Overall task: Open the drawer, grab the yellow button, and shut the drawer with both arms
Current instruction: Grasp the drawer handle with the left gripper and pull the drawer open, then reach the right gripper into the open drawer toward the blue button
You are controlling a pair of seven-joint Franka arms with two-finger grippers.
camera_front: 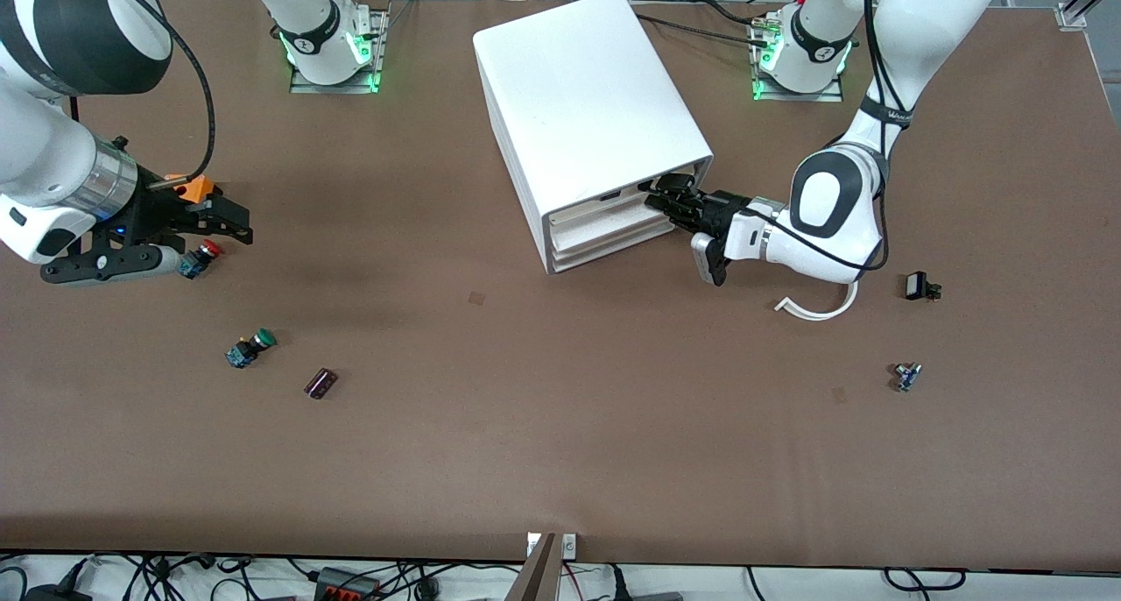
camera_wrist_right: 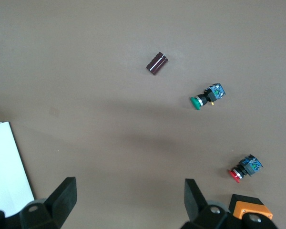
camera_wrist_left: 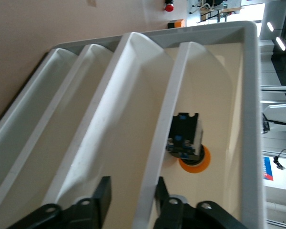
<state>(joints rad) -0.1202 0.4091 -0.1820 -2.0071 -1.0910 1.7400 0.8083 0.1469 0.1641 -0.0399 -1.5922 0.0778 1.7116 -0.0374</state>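
The white cabinet (camera_front: 578, 93) stands at the middle of the table near the robot bases. Its top drawer (camera_front: 604, 208) is still shut. In the left wrist view the drawer's front wall (camera_wrist_left: 171, 109) runs between my fingers, and the button (camera_wrist_left: 186, 138) lies inside on its side, with its orange-yellow cap (camera_wrist_left: 201, 162) showing. My left gripper (camera_front: 655, 194) is open at the drawer front, straddling that wall (camera_wrist_left: 131, 191). My right gripper (camera_front: 238, 224) is open and empty above the table at the right arm's end (camera_wrist_right: 131, 191).
A red-capped button (camera_front: 203, 255) lies by the right gripper (camera_wrist_right: 243, 169). A green-capped button (camera_front: 251, 347) and a dark small block (camera_front: 320, 383) lie nearer the front camera. A white curved strip (camera_front: 819, 307), a black part (camera_front: 920, 286) and a small blue part (camera_front: 907, 376) lie toward the left arm's end.
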